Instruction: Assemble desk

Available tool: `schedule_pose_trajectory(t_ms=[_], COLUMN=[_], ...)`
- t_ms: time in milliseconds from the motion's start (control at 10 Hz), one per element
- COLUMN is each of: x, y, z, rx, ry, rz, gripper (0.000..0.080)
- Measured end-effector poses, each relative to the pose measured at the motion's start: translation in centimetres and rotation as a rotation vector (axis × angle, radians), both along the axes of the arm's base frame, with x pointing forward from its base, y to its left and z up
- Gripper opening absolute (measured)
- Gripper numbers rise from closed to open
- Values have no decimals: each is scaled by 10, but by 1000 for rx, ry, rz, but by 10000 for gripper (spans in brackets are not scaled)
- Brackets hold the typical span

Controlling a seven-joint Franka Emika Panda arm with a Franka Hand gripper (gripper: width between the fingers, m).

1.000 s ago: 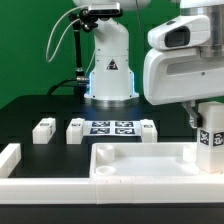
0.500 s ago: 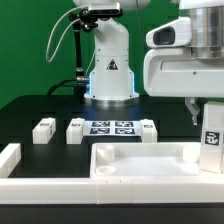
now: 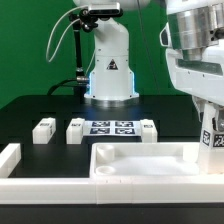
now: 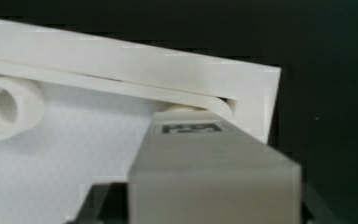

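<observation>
The white desk tabletop tray (image 3: 140, 165) lies near the front of the black table, rims up. My gripper (image 3: 212, 122) is shut on a white square leg (image 3: 213, 140) with a black-and-white tag, held upright over the tray's corner at the exterior view's right. In the wrist view the leg (image 4: 211, 165) fills the lower middle between my dark fingers (image 4: 101, 205), above the tray corner (image 4: 140, 80), which has a round socket (image 4: 5, 105). Three more legs (image 3: 43, 130) (image 3: 76, 130) (image 3: 149, 128) lie behind the tray.
The marker board (image 3: 112, 127) lies between the loose legs, in front of the robot base (image 3: 110, 70). Low white rails (image 3: 12, 156) border the table at the exterior view's left and along the front.
The gripper has turned, rotating the held leg, and it is still at the tray's right corner. The loose legs and the tray have not moved.
</observation>
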State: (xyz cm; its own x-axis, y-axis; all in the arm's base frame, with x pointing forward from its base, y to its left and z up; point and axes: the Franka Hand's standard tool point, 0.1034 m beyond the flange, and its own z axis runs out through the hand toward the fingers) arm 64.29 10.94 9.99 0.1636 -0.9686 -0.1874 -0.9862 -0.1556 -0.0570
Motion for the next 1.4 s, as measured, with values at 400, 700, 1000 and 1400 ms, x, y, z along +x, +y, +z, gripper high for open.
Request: schedule_pose_trajectory(t_ms=[400,700,1000,1400], x=[4,3,4,1], y=[2,3,-2,1], z=[4,4,2,-2], rx=[-31,-35,-103,-110], ry=[-105,-143,-213,-208], rz=[545,757,1210,1168], gripper=[616,648,649,536])
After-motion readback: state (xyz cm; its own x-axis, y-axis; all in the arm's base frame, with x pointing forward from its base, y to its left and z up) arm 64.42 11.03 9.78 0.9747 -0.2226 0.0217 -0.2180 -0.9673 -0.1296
